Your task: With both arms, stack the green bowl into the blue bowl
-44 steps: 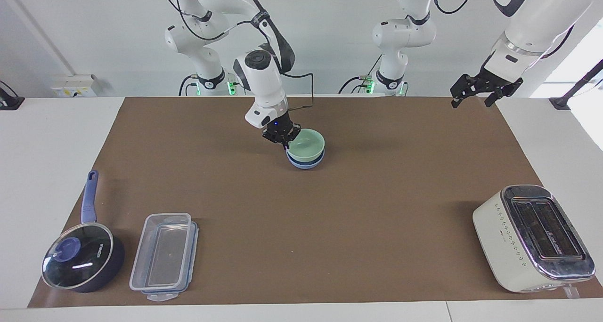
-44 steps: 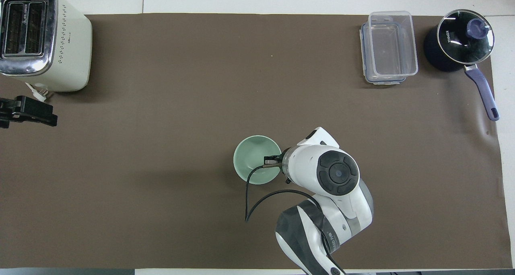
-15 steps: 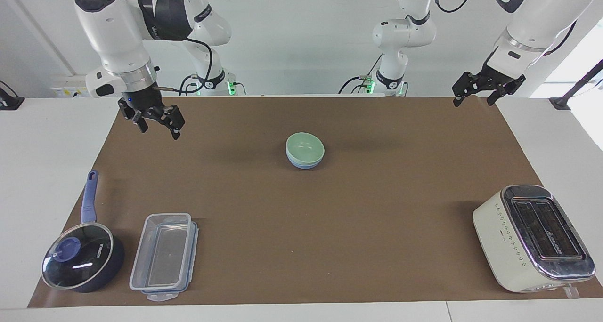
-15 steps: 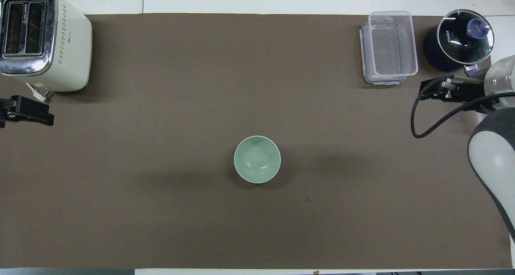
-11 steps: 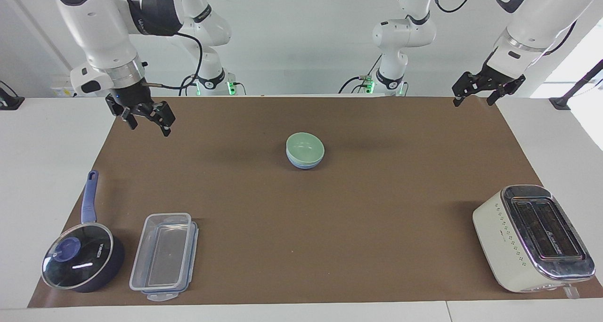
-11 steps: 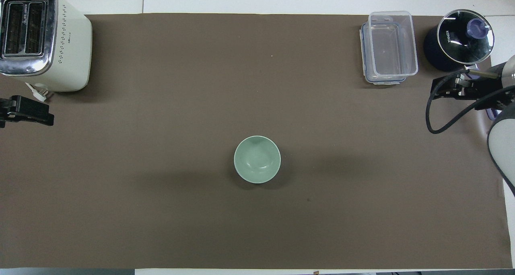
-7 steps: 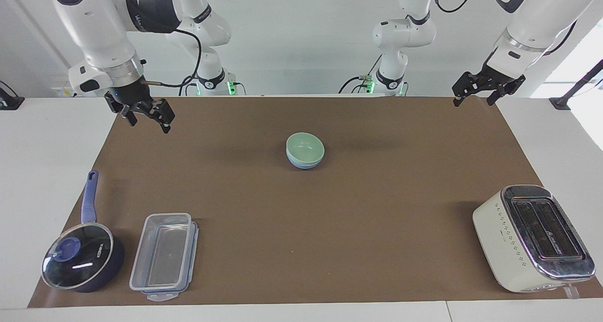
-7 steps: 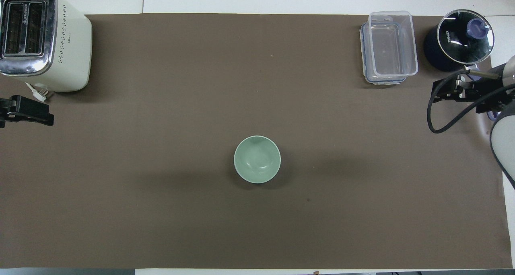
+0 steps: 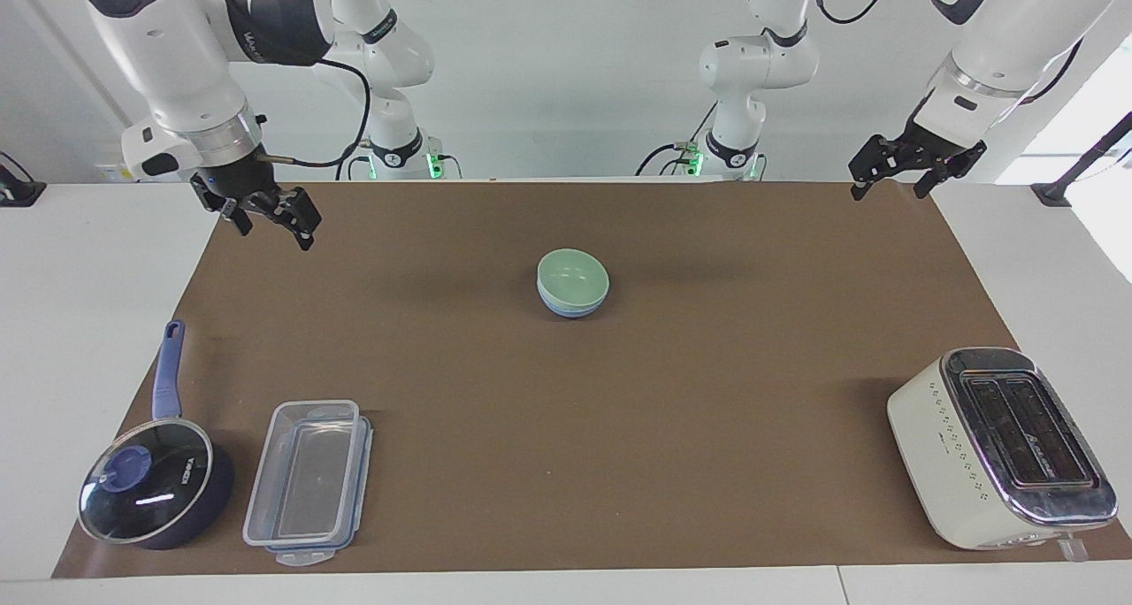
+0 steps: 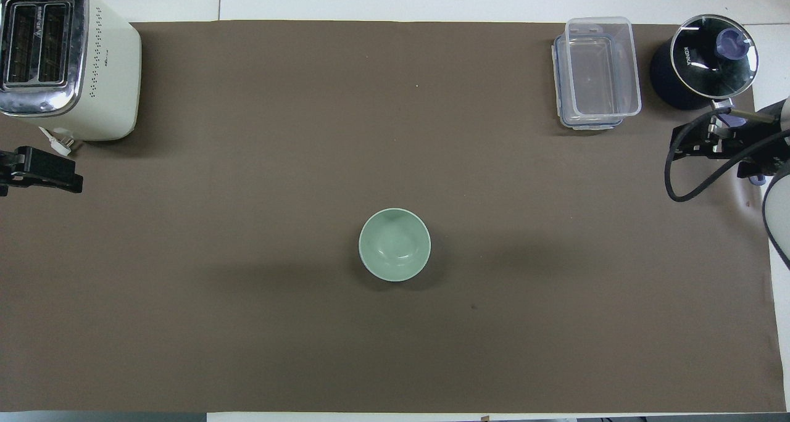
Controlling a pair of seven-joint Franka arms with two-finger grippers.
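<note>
Both claws raised, empty | left claw point(image 9: 895, 180) spread | right claw point(image 9: 265, 217) spread, over mat edge point(image 9: 190, 291)

Two white jointed robot arms are both raised above the table, neither holding anything. In the facing view, the right arm bends down from about eleven o'clock, its black right gripper point(image 9: 272, 220) hanging in the air at about ten o'clock with fingers spread apart. The left arm descends from about one o'clock; its left gripper point(image 9: 890, 184) hangs at about two o'clock, fingers likewise parted.
</note>
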